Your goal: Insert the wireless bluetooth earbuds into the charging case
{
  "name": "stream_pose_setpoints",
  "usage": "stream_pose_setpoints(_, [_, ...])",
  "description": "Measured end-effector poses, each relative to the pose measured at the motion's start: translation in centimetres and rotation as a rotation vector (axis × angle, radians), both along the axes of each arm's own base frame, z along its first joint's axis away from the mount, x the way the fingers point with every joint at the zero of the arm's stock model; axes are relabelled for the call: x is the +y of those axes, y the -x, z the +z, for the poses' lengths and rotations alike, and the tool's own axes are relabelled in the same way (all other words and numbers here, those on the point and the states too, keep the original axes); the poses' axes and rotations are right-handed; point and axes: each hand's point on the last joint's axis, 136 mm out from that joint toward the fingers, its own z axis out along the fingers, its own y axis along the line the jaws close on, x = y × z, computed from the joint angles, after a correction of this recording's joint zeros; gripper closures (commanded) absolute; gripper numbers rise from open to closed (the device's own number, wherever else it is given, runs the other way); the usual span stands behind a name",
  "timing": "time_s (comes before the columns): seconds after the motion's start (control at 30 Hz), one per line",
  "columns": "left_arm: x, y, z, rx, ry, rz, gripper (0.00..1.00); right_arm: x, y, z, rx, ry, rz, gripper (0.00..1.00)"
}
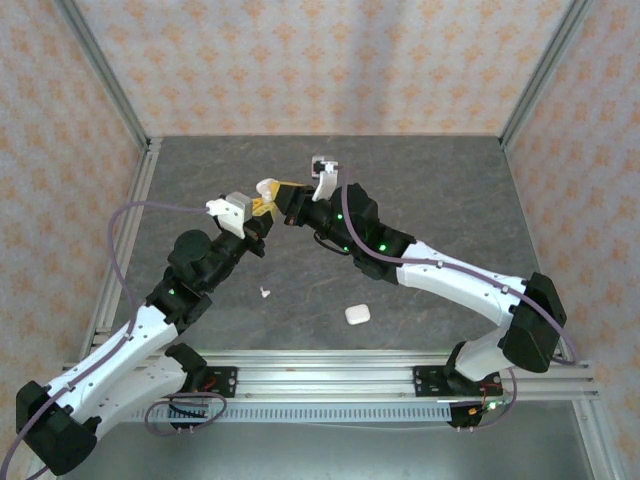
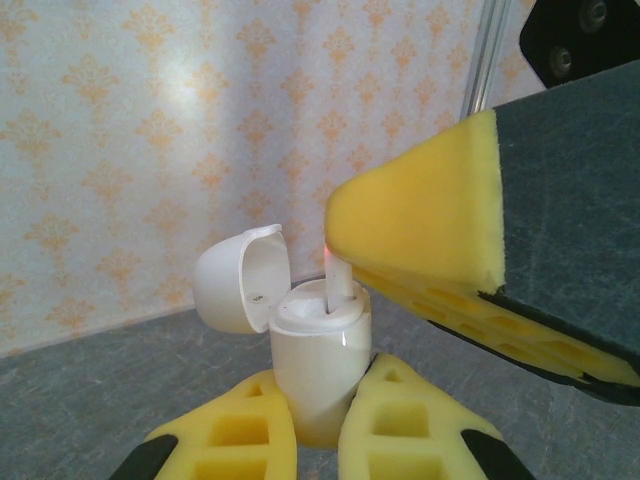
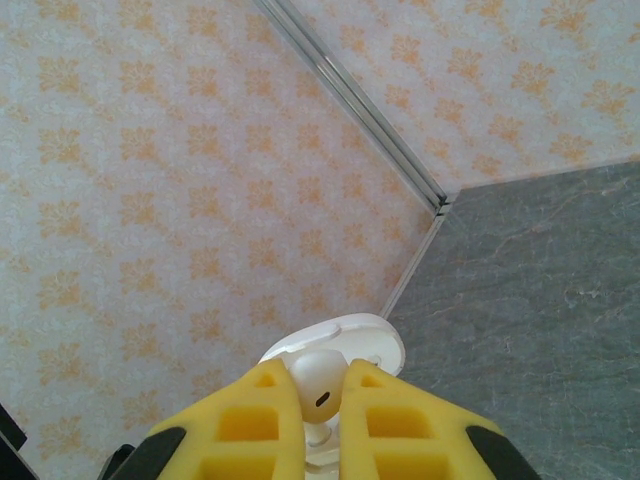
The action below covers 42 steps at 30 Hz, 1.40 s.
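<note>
Our left hand (image 2: pixel 322 400) is closed around the open charging case (image 2: pixel 310 340) and holds it upright. Our right hand (image 3: pixel 316 375) pinches one earbud (image 3: pixel 320 392) directly above, its stem pointing straight down into the case.

Grey marbled bench (image 1: pixel 440 190) with two small white things lying loose on it.
The surface is a dark grey, stone-patterned slab, edged by an aluminium frame (image 1: pixel 127 230) and backed by patterned walls (image 1: pixel 300 60). Toward its near edge, a little right of the middle, a closed white case (image 1: pixel 357 314) lies flat. Left of the case and well apart from it, a single tiny white earbud (image 1: pixel 265 293) rests on the bare surface.
</note>
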Motion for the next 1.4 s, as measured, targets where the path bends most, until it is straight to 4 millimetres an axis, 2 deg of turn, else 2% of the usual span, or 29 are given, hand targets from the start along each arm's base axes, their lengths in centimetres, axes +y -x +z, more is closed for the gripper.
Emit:
stream_pose_setpoints(0.17, [0.0,0.0,0.2,0.001,0.0,0.0,1.0,0.0,0.0,0.0,-0.001,-0.003,0.0,0.87])
stream_pose_setpoints(0.4, [-0.1,-0.1,-0.3,0.017,-0.01,0.0,1.0,-0.1,0.1,-0.6,0.005,0.001,0.0,0.8])
stream_pose_setpoints(0.93, [0.0,-0.1,0.0,0.016,-0.001,0.001,1.0,-0.1,0.5,-0.2,0.001,-0.007,0.021,0.55])
stream_pose_setpoints(1.17, [0.0,-0.1,0.6,0.005,0.005,0.0,1.0,-0.1,1.1,-0.3,0.021,0.02,0.049,0.47])
stream_pose_setpoints(1.27, [0.0,-0.1,0.8,0.003,0.007,0.0,1.0,-0.4,1.5,0.3,0.033,0.037,0.06,0.45])
stream_pose_setpoints(1.4, [-0.1,0.0,0.8,0.003,0.006,-0.002,1.0,-1.3,2.6,3.1,0.023,0.029,0.08,0.42])
